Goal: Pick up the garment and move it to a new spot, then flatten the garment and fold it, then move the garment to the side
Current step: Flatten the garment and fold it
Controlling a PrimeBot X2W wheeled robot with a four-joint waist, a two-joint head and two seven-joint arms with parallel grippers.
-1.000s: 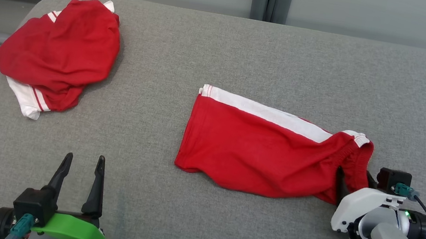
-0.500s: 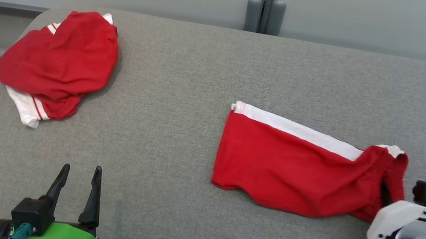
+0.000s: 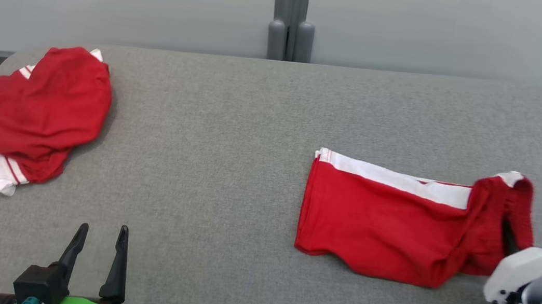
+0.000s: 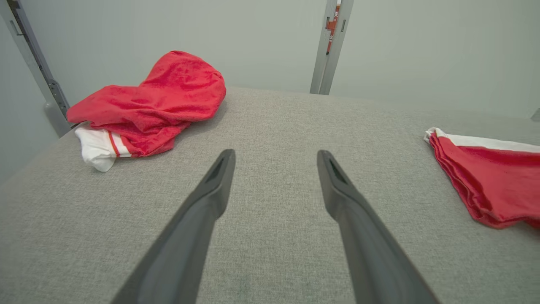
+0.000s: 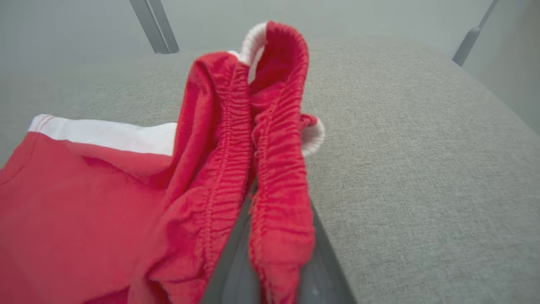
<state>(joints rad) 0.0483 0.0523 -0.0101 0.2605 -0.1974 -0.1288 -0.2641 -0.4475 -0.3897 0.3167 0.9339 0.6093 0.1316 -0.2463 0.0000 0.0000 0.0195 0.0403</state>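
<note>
The garment (image 3: 377,223) is a pair of red shorts with a white side stripe, lying on the right half of the grey padded table (image 3: 206,164). My right gripper (image 3: 508,238) is shut on its elastic waistband, which stands raised and bunched. In the right wrist view the gathered waistband (image 5: 270,139) drapes over my grey fingers (image 5: 236,261), and the rest of the garment (image 5: 84,202) trails off to the left. My left gripper (image 3: 101,231) rests open and empty over bare table near the front left (image 4: 274,158). The left wrist view shows the garment's leg end (image 4: 489,185) at the right.
A second red and white garment (image 3: 36,105) lies crumpled at the table's far left corner (image 4: 156,101). A grey post (image 3: 293,13) stands behind the table's far edge, against a pale wall. The table's right end is rounded.
The right gripper has closed on the waistband and dragged the shorts to the right, away from the crumpled garment, lifting that end. The head camera has also shifted. The left gripper stays put.
</note>
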